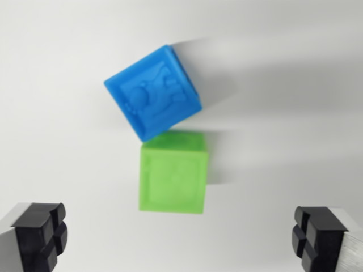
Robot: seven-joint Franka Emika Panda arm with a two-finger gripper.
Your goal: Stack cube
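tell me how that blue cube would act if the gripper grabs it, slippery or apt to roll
The blue cube looks like soft moulded rubber, so it may give a little when squeezed. Its flat faces make rolling unlikely. It sits rotated and seems to touch the green cube, so a push would probably nudge that too.

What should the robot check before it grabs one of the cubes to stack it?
1. Gripper open wide: ok, fingers far apart at both lower corners.
2. Gripper empty: ok, nothing between the fingers.
3. Green cube centred between the fingers: ok, roughly.
4. Blue cube clear of the green one: not ok, a corner meets or overlaps its top edge.
5. Blue cube squared to the fingers: not ok, it is rotated.
6. Sharp picture: not ok, blurred.
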